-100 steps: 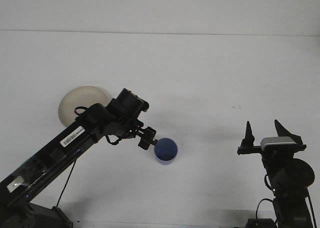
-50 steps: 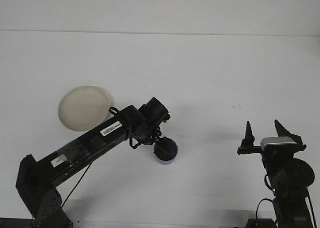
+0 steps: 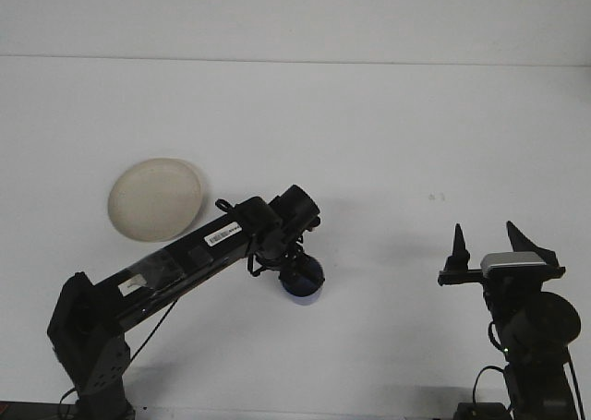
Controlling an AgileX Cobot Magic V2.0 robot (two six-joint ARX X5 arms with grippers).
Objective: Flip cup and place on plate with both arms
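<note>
A small blue cup stands on the white table near the middle, its upper part covered by my left arm's wrist. My left gripper points down right over the cup, and the wrist hides how it meets the cup. A cream round plate lies flat at the left, apart from the cup and uncovered. At the right, well away from the cup, my right gripper stands open with its two dark fingers pointing up and nothing between them.
The left arm's black link runs from the lower left corner up to the cup, passing just below the plate. The table's far edge meets a white wall at the back.
My left arm has swung right and moved down, so its wrist now sits over the cup and covers part of it. The plate is now fully uncovered. The right arm has not moved.
</note>
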